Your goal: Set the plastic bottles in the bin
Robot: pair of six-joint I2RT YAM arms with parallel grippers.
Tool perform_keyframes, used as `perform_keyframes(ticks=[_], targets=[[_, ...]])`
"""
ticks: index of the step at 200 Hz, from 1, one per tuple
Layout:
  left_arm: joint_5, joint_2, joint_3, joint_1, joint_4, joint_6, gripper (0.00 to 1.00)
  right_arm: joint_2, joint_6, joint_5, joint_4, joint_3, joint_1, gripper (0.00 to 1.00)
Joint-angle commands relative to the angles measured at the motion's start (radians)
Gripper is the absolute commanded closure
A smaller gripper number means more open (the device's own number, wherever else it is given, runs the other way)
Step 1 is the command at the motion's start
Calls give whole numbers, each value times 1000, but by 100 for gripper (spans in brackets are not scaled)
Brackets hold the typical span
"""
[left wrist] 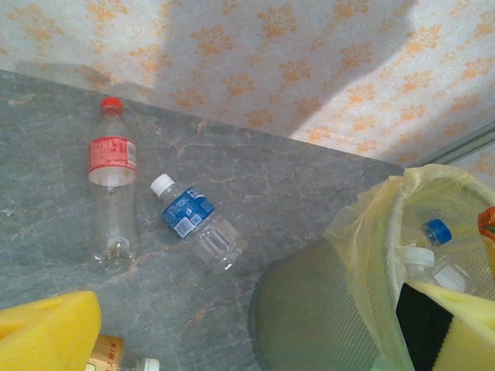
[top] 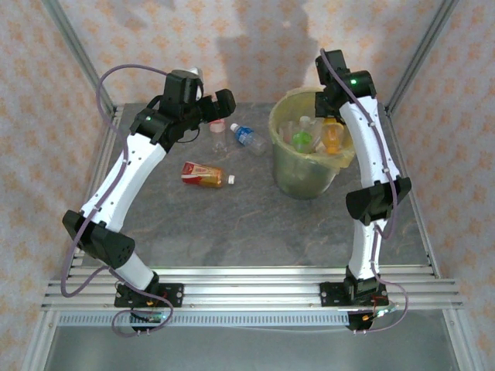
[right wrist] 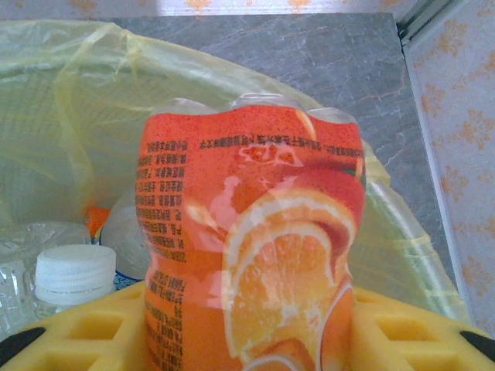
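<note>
The grey marbled table (top: 255,224) carries the bin (top: 303,174), a yellow-green tapered basket standing toward its far right, with a yellowish bag (left wrist: 363,232) folded over the rim. Above the bin's right-hand rim, the right gripper (top: 334,116) grips the orange-label bottle (right wrist: 251,232). Its yellow pads (right wrist: 402,328) close in on both sides of the bottle, whose lobed base points away from the wrist, over the bin's mouth. The left gripper (top: 220,107) hangs left of the bin, near the back wall, with its jaws spread wide and nothing between them. Several clear bottles (top: 303,133) already lie inside the bin. Three more lie on their sides on the table to the bin's left. The red-label bottle (left wrist: 113,193) lies to the left of the bin, and the blue-label bottle (left wrist: 197,224) lies between it and the bin, touching neither. The red-and-yellow-label bottle (top: 203,175) lies well left of the bin and nearer the arm bases. A blue cap (left wrist: 438,230) and a white cap (right wrist: 75,272) show among the bottles in the bin.
</note>
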Motion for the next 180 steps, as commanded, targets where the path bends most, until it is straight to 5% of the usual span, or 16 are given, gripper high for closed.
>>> perform_keyframes(ticks=[1,37,100,180], targets=[[-27,-40,-8,15,0,-1,0,31,8,-33,-44,40,-14,49],[-29,-39,-12,16,-3,2,0,42,87,-186,5,70,-16,50],[-34,-43,-27,18,1,4,0,-38,251,-227,138,27,-11,53],[-48,-53,-42,19,0,13,0,-213,526,-125,505,-378,55,52]])
